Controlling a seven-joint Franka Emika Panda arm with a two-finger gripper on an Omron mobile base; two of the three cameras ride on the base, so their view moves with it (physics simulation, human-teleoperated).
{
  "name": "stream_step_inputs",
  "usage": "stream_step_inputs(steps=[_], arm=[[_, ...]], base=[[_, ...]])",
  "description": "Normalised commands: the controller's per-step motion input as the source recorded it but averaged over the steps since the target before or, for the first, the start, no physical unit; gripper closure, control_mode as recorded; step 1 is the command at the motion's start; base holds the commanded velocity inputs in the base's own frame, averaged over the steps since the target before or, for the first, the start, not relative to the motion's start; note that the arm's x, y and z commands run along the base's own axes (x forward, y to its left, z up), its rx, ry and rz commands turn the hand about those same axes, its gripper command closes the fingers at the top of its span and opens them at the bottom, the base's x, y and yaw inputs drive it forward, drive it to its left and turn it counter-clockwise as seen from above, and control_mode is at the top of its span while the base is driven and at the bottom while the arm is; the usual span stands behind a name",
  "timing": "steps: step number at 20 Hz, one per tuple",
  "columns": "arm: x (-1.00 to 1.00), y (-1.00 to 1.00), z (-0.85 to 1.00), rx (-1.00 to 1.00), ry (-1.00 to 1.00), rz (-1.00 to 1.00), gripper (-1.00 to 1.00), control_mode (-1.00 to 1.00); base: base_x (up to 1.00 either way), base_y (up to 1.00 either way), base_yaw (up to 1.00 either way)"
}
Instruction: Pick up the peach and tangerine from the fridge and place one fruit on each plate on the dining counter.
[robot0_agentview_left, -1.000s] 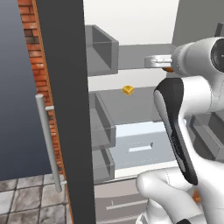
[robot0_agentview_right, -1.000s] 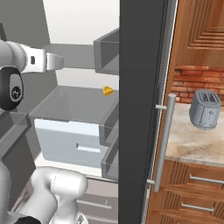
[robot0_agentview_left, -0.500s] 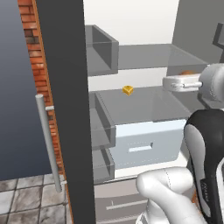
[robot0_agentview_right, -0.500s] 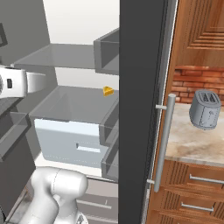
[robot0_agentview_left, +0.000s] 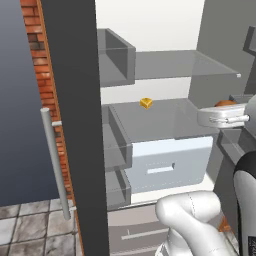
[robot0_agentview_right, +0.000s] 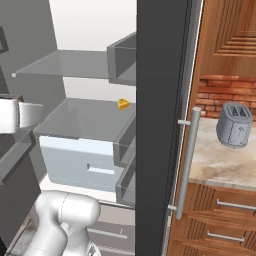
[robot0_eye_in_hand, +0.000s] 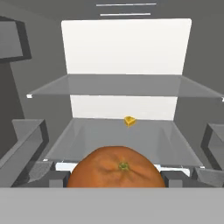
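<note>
since a second ago the arm has swung out of the middle of both base views: in the left base view its white hand has gone from the upper right to the right edge, and in the right base view from the upper left to the left edge, lower than before. the fridge (robot0_agentview_left: 165, 120) stands open as before and the small yellow wedge (robot0_agentview_left: 146, 103) on its shelf has not shifted.

the pincer (robot0_eye_in_hand: 117, 179) sits with the tangerine (robot0_eye_in_hand: 117, 167) right between its two dark fingers (robot0_eye_in_hand: 175, 178), one finger on each side of the fruit, so it looks closed on the tangerine; the actual contact at the pads is hidden by the fruit. in the left base view a bit of orange peel (robot0_agentview_left: 225, 103) shows just above the white hand at the right edge.

ahead of the pincer, in the hand view, lies the white interior of the fridge. the yellow wedge (robot0_eye_in_hand: 129, 121) is straight ahead and a little above the fruit, well apart from it, on the grey shelf (robot0_eye_in_hand: 118, 140). a second glass shelf (robot0_eye_in_hand: 127, 85) runs higher up. door bins (robot0_eye_in_hand: 24, 144) stand to either side of the pincer.

in the right base view a grey toaster (robot0_agentview_right: 234, 125) rests on the table (robot0_agentview_right: 225, 165) beyond the fridge door (robot0_agentview_right: 160, 125) and its long silver handle (robot0_agentview_right: 186, 165), far off to the pincer's right.
</note>
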Motion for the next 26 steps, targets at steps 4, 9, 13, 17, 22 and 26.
stream_step_inputs(steps=[4,9,13,17,22,26], arm=[[-0.68,-0.01,-0.16,0.0,-0.03,0.0,1.0,-1.0],[-0.51,0.0,-0.12,0.0,0.0,-0.04,1.0,1.0],[0.0,0.0,0.0,0.0,0.0,0.0,1.0,1.0],[0.0,0.0,0.0,0.0,0.0,0.0,1.0,1.0],[0.0,0.0,0.0,0.0,0.0,0.0,1.0,1.0],[0.0,0.0,0.0,0.0,0.0,0.0,1.0,1.0]], base=[[0.0,0.0,0.0],[-0.38,-0.01,-0.05],[-0.96,-0.19,-0.04],[-0.88,-0.41,0.11],[-0.9,-0.48,0.33],[-0.78,-0.59,0.39]])
